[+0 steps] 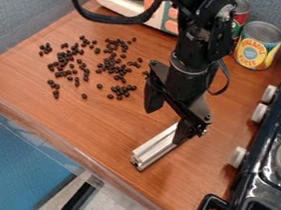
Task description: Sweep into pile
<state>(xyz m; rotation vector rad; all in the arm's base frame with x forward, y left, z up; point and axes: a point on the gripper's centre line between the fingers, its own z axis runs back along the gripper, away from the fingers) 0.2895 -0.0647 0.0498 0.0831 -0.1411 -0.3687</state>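
The black gripper (163,126) hangs low over the middle of the wooden counter with its two fingers spread apart. A silver metal bar (155,149) lies slanted on the counter just below it in the view. The right fingertip overlaps the bar's upper part, and whether they touch I cannot tell. Many small dark beans (112,65) are scattered loosely to the left of the gripper, with thinner groups towards the far left and the front.
A toy oven (109,1) stands at the back left, cans (258,45) at the back right. The black stove (252,184), with knobs and a handle, borders the right side. The counter's front edge (62,144) slants across below.
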